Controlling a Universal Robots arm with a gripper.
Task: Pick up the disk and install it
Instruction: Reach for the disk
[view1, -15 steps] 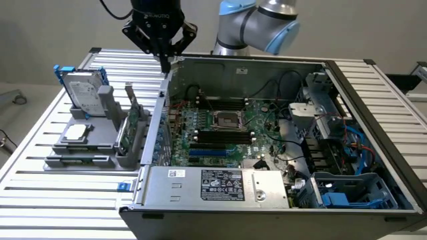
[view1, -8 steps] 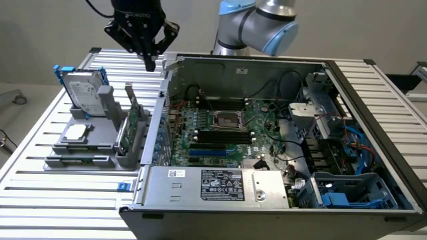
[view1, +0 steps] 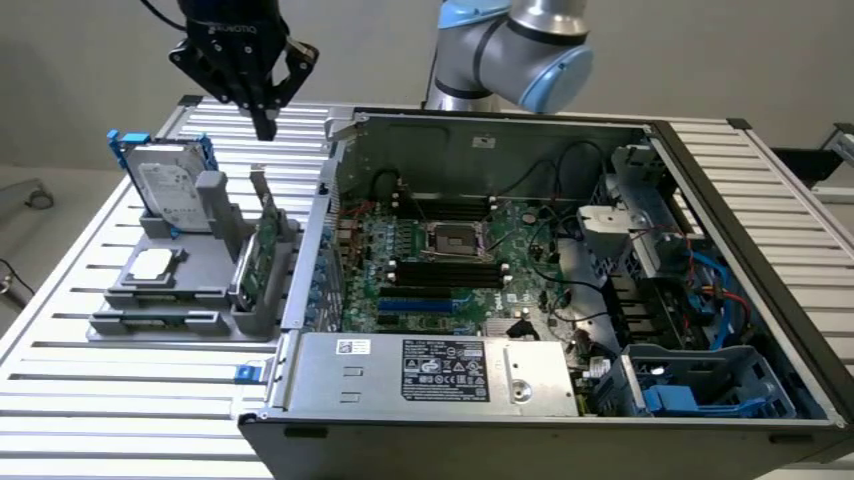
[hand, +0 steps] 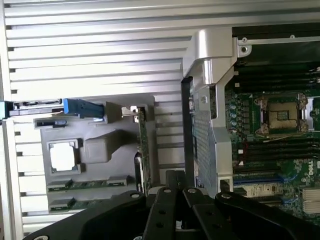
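Note:
The disk (view1: 170, 184) stands upright on its edge in the back slot of a grey holder (view1: 174, 300), on the exterior view's left. It is a silver-grey drive with a white label and blue rails. From the wrist view I see the disk (hand: 80, 108) edge-on, with a blue rail end facing me. My black gripper (view1: 266, 124) hangs above the table, higher than the disk and towards the open computer case. Its fingers are shut with nothing between them. The gripper (hand: 176, 181) points down over the gap between holder and case.
The holder also carries a small square silver chip (view1: 151, 265) and a green circuit card (view1: 263, 250) standing on edge. The open computer case (view1: 334, 130) shows the motherboard (view1: 454, 250). A blue drive cage (view1: 707, 385) sits at its near corner on the exterior view's right. The table is ribbed metal (view1: 120, 400).

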